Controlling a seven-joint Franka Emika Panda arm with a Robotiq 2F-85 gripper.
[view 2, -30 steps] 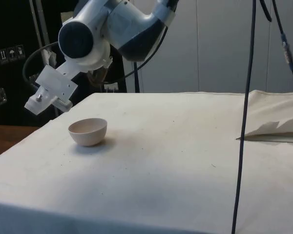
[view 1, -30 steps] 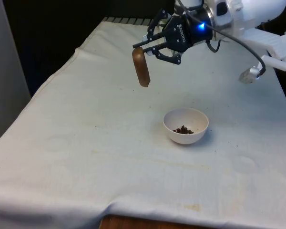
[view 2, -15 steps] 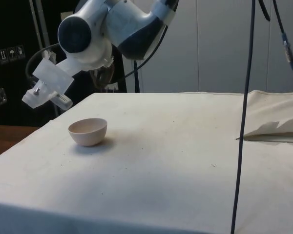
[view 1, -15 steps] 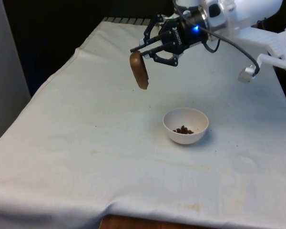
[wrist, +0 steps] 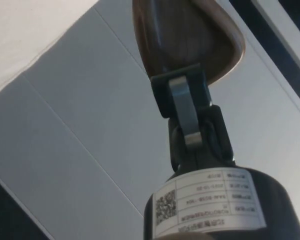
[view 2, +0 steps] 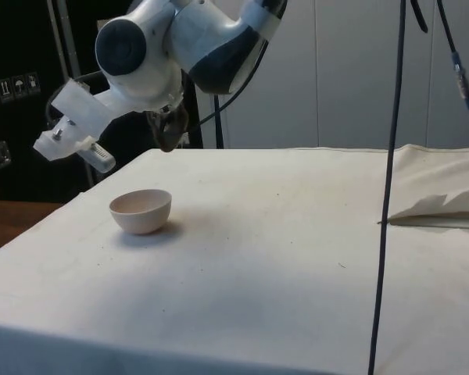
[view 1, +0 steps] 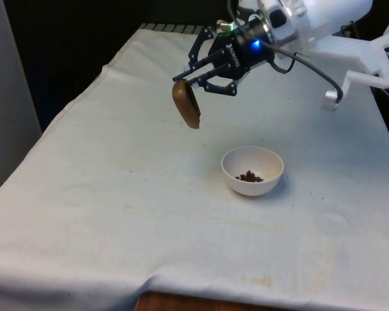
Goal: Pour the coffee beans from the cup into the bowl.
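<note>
A brown wooden cup (view 1: 187, 104) hangs tipped on its side in the air, held by its rim in my gripper (view 1: 196, 84), which is shut on it. It is above the cloth, to the front view's left of the bowl and farther back. The white bowl (view 1: 253, 170) stands on the table with a small heap of coffee beans (view 1: 249, 176) inside. In the side view the cup (view 2: 166, 130) shows dark under the arm, above and beyond the bowl (view 2: 141, 210). The wrist view shows the cup (wrist: 187, 37) clamped at its rim by a finger (wrist: 184, 107).
A white cloth (view 1: 117, 194) covers the table, with a few faint stains near its front edge. A black cable (view 2: 391, 156) hangs down in the side view, and a folded piece of cloth (view 2: 445, 205) lies at the table's far side there.
The gripper with the cup has swung a little to the front view's left and lower, and the cup has tilted further. The bowl and beans have not moved.
</note>
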